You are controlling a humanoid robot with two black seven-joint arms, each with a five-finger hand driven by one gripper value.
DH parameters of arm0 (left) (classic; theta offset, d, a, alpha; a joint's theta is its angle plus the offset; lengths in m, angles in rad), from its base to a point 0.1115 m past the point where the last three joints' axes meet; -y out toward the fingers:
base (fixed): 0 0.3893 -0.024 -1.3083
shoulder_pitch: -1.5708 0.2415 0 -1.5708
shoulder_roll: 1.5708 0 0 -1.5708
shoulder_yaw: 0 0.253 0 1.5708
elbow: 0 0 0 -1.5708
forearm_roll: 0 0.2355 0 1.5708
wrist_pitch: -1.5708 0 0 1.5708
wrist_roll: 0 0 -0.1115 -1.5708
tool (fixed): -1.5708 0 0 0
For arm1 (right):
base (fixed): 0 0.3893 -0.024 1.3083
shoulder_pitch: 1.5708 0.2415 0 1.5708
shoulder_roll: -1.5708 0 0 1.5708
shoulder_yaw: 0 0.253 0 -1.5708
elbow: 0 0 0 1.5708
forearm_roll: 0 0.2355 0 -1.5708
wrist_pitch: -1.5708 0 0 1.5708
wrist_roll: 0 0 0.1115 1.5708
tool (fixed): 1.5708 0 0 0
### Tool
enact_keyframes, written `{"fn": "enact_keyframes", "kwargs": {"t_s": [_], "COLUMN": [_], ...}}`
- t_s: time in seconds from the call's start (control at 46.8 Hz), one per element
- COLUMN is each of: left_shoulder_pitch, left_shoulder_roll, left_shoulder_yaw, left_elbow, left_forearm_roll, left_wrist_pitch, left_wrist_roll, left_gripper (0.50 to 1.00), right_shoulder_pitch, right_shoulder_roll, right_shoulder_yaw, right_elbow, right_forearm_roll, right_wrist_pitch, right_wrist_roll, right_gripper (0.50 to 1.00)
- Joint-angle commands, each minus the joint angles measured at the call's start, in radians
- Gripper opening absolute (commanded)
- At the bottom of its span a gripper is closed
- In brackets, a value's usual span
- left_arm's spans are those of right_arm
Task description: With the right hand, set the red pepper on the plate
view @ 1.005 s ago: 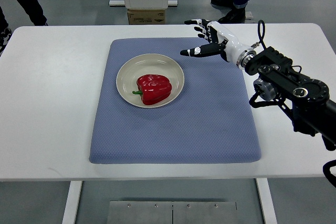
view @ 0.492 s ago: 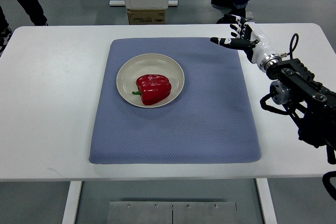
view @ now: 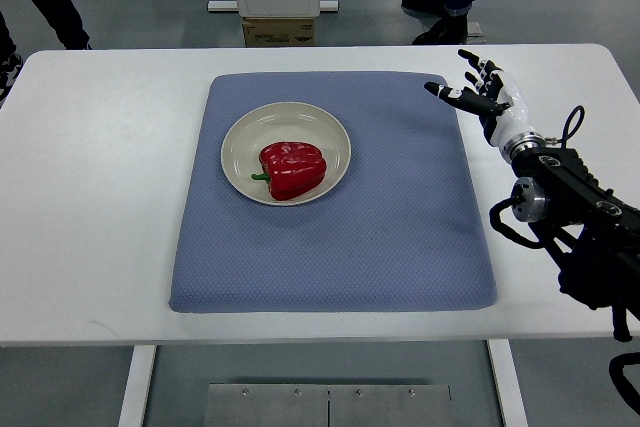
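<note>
So the glossy red bell pepper (view: 293, 170) with its short green stem is sitting right in the middle of the round cream-coloured plate (view: 240, 134), stem end pointing left. The right hand (view: 487, 97), white with black fingers (view: 447, 93), is well apart from it, over by the far right corner of the mat, and those fingers are spread loose and aren't holding anything. Its thumb points back toward the plate side, but there's a wide stretch of bare mat between hand and pepper. The black right arm (view: 575, 217) comes in from the right edge and hangs over the counter's right side. The plate rests on a square blue-grey padded fabric mat (view: 340, 247), a bit up and left of the mat's centre, and the mat lies on the white counter (view: 90, 197). Beyond the far edge there's a grey floor, a white machine base with a small cardboard box (view: 280, 32) under it, and a person's legs and dark shoes (view: 440, 2) at the top.
</note>
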Motion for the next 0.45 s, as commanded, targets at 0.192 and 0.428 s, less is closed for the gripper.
{"fn": "enact_keyframes", "kwargs": {"t_s": [0.192,0.428], "left_shoulder_pitch": [0.000,0.000], "left_shoulder_roll": [0.000,0.000], "left_shoulder_yaw": [0.000,0.000], "left_elbow": [-0.001,0.001], "left_forearm_roll": [0.000,0.000], "left_wrist_pitch": [0.000,0.000], "left_wrist_roll": [0.000,0.000], "left_gripper": [1.000,1.000], "right_shoulder_pitch": [-0.001,-0.002], "right_shoulder_roll": [-0.001,0.010], "right_shoulder_yaw": [0.021,0.049], "right_elbow": [0.017,0.040], "right_forearm_roll": [0.004,0.006], "right_wrist_pitch": [0.002,0.002], "right_wrist_roll": [0.001,0.002], "right_gripper": [1.000,1.000]}}
